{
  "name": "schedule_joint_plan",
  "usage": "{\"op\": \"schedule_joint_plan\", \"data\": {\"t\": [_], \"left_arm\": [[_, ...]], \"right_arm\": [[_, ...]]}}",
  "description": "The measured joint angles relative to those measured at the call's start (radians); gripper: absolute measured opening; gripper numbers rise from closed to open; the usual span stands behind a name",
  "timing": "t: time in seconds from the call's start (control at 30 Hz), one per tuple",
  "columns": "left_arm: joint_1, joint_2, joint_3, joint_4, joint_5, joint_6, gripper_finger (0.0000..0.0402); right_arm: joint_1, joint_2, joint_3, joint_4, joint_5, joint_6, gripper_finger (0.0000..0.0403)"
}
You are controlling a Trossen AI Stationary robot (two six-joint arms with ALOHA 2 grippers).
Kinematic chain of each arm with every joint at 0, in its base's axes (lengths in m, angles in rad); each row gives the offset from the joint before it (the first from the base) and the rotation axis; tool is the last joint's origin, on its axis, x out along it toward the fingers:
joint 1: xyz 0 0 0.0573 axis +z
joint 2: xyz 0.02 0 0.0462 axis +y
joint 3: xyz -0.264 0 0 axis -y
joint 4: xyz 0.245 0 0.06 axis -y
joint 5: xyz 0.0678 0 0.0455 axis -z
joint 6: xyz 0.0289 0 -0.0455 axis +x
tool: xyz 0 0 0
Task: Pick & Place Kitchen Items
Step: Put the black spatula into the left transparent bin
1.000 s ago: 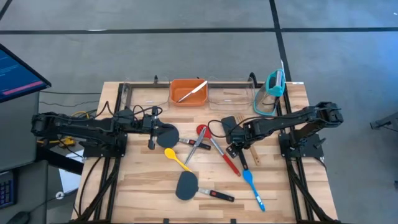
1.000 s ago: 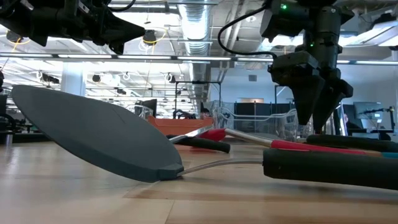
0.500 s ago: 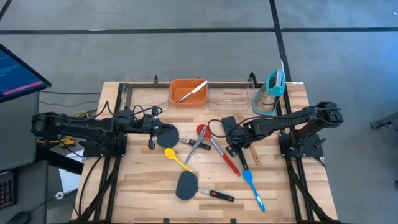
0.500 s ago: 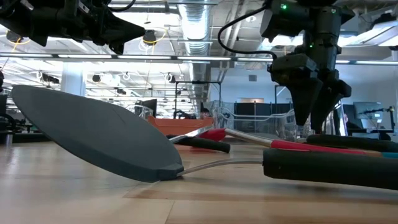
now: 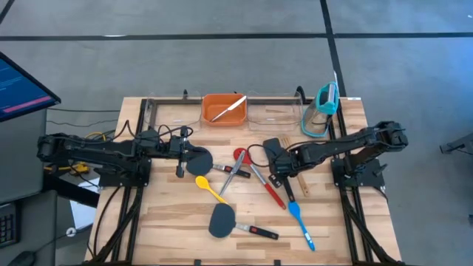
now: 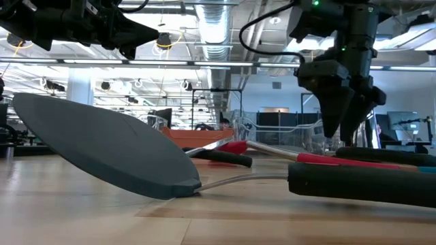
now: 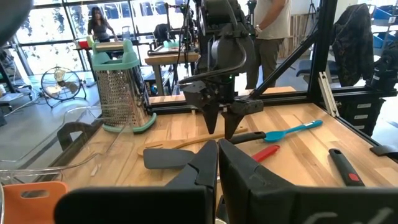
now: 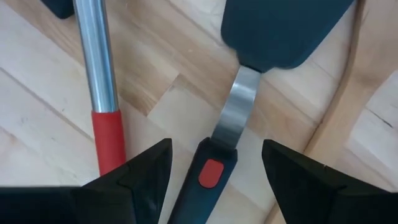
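Item: black spatula, lying flat on the desk at its right-centre, directly beneath the right gripper. Broad dark blade, flat steel neck, black handle with a red inset; a steel-and-red utensil lies just beside it. Handling, judged: light, rigid at neck and handle, blade probably slightly flexible, steel neck slick. Best hold: across the black handle close to the neck, where it is thick and likely grippier. Right gripper: fingers spread wide either side of the handle, holding nothing. Left gripper: fingers closed, empty, waiting over the desk's left part
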Motion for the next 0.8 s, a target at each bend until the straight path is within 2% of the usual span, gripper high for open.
{"op": "schedule_joint_plan", "data": {"t": [0.23, 0.57, 0.67, 0.8], "left_arm": [[0.000, 0.000, 0.000, -0.001, 0.000, 0.000, 0.0002], [0.000, 0.000, 0.000, -0.002, 0.000, -0.002, 0.0002], [0.000, 0.000, 0.000, -0.002, 0.000, -0.002, 0.0002], [0.000, 0.000, 0.000, -0.002, 0.000, -0.002, 0.0002]], "right_arm": [[0.013, 0.054, -0.001, -0.001, 0.016, 0.010, 0.0243], [0.013, 0.165, 0.000, 0.014, -0.088, -0.024, 0.0238], [0.012, 0.178, 0.001, 0.018, -0.091, -0.024, 0.0215], [0.012, 0.178, 0.001, 0.022, -0.091, -0.023, 0.0157]]}}
